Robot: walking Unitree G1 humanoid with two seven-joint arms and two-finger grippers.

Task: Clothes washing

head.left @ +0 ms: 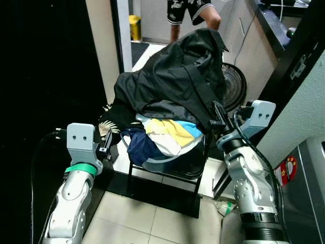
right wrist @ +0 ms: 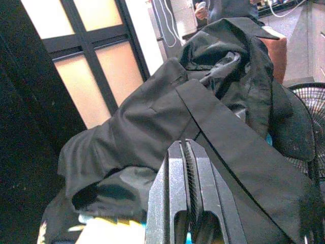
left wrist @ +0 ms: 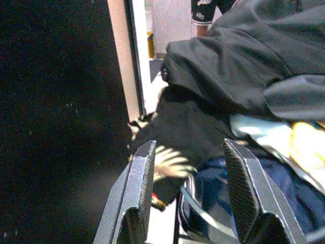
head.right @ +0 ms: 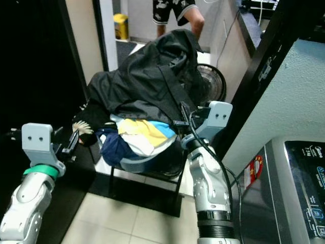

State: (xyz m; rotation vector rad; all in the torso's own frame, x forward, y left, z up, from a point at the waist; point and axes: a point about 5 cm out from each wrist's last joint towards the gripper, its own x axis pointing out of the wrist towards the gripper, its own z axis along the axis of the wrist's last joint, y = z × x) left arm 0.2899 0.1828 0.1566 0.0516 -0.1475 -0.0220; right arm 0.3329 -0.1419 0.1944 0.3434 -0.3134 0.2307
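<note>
From the head camera, a smooth black jacket (head.left: 172, 76) drapes a heaped laundry basket (head.left: 172, 165) on a dark stand, hiding most clothes beneath. The left gripper (left wrist: 190, 190) has its ribbed fingers spread apart beside the pile; the right gripper (right wrist: 189, 188) has its fingers pressed together against black fabric.

black jacket (head.left: 172, 76) tops a laundry heap on a chair (head.left: 167, 170); both grippers flank it.
</note>
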